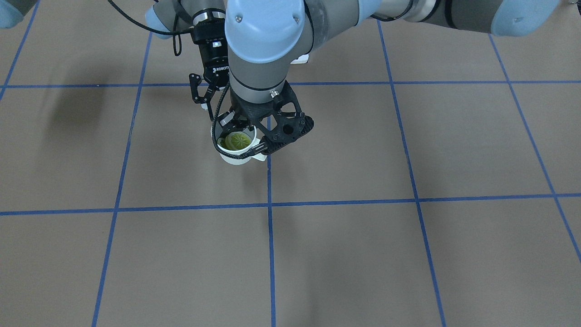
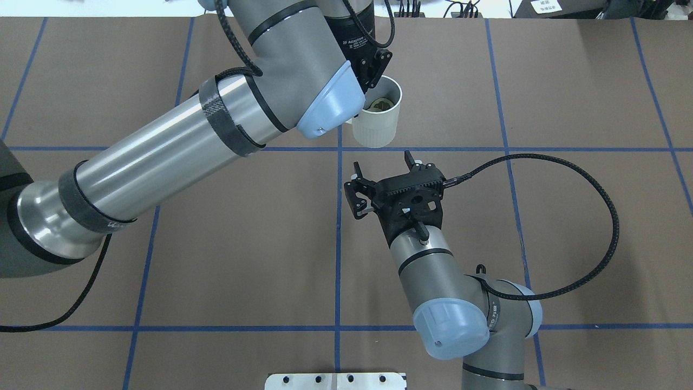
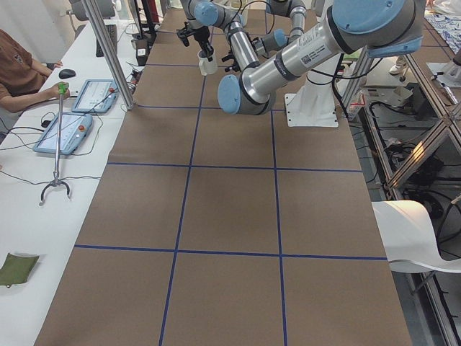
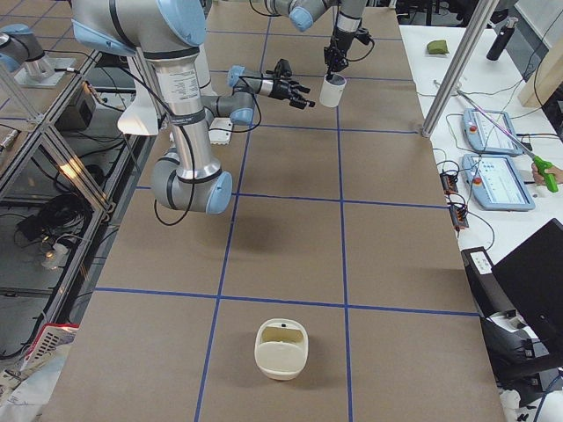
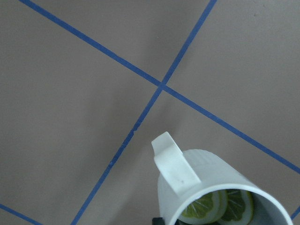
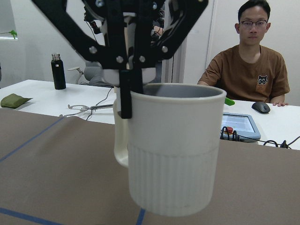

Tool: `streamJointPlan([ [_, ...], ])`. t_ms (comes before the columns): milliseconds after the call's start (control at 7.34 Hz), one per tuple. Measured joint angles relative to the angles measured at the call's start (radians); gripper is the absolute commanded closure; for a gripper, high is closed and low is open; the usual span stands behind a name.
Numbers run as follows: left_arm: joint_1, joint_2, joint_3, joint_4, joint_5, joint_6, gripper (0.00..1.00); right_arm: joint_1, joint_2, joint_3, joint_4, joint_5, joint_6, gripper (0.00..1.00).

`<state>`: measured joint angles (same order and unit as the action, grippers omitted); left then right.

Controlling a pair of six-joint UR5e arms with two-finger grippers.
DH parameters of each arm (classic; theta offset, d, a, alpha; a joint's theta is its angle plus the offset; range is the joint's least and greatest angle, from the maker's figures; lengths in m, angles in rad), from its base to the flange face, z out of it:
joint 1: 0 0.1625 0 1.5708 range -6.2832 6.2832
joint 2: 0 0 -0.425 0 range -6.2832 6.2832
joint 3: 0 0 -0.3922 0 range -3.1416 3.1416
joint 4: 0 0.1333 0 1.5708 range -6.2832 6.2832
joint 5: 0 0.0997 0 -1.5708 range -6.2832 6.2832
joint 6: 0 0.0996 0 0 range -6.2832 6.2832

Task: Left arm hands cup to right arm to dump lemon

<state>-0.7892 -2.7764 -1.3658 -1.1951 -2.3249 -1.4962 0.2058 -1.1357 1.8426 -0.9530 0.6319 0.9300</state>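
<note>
The white cup (image 2: 379, 123) hangs upright above the table, ribbed on its lower half; no lettering shows. My left gripper (image 2: 375, 86) reaches down from above and is shut on the cup's rim beside the handle (image 5: 171, 161). Lemon slices (image 1: 238, 140) lie inside, and two of them show in the left wrist view (image 5: 220, 208). My right gripper (image 2: 381, 172) is open and level, pointing at the cup from the robot's side, a short gap away and not touching. The cup fills the right wrist view (image 6: 173, 150), with the left gripper's fingers (image 6: 125, 93) on its rim.
A cream bowl-shaped container (image 4: 281, 349) sits on the table far off, towards the robot's right end. An operator (image 6: 253, 61) sits at the side bench across the table, with tablets (image 3: 92, 94) on it. A metal plate (image 2: 335, 381) lies at the table's near edge.
</note>
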Motion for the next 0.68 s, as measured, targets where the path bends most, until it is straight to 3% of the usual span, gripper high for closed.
streamJointPlan([
  [681,0.021,0.013,-0.050,0.034,0.001,-0.001,1.00,0.016,0.002,-0.002,0.007,0.000,0.001,0.02],
])
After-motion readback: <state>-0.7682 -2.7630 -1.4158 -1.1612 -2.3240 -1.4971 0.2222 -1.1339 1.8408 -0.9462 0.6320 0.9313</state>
